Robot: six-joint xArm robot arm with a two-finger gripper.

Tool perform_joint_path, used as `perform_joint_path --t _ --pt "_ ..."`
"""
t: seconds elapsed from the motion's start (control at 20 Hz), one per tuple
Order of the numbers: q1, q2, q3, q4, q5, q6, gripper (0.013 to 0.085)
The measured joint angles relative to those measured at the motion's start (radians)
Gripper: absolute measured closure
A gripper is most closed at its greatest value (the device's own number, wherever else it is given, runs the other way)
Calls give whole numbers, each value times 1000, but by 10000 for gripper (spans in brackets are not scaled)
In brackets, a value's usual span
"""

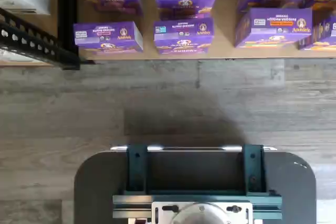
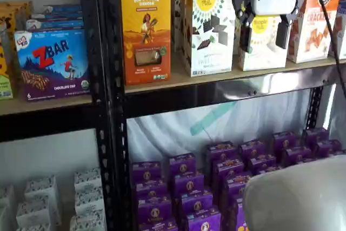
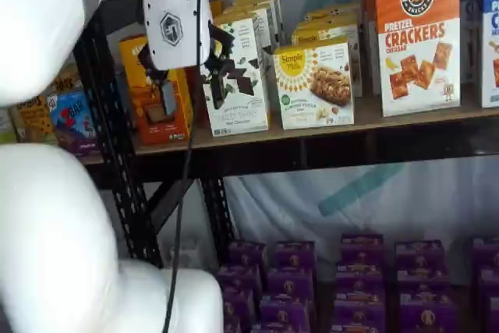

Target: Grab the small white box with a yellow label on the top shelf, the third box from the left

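The small white box [image 2: 265,52] with a yellow sunburst circle stands on the top shelf [image 2: 216,82], between a taller white box and an orange-and-white cracker box. It also shows in a shelf view [image 3: 316,83], where the shelf board [image 3: 366,118] runs under it. My gripper [image 2: 264,35] has a white body and two black fingers with a plain gap between them; it is open and empty. It hangs in front of the shelf, apart from the boxes. In a shelf view the gripper [image 3: 191,87] lies left of the small box. The wrist view does not show the small box.
An orange Revival box [image 2: 146,31] and a tall white Simple Mills box [image 2: 211,28] stand left of the small box; the cracker box [image 3: 417,37] stands right. A black upright [image 2: 105,79] divides the bays. Purple boxes [image 1: 184,35] fill the lower shelf. A dark mount with teal brackets [image 1: 194,182] shows in the wrist view.
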Motion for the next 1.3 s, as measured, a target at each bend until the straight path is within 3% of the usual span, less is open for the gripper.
perform_joint_path --t 0.1,0.2,0.35,0.5,0.65,1.0,1.3 --pt "-40 -8 8 42 -12 -21 130" --pt "-55 -12 12 59 -20 -31 130" --pt "-56 -15 15 52 -32 -35 130" --pt "-44 -15 27 15 -79 -41 130" --pt "-64 6 34 -11 -144 -69 130" --pt "-193 134 -12 -6 -297 -195 130" --pt "-272 238 -82 -6 -351 -274 130"
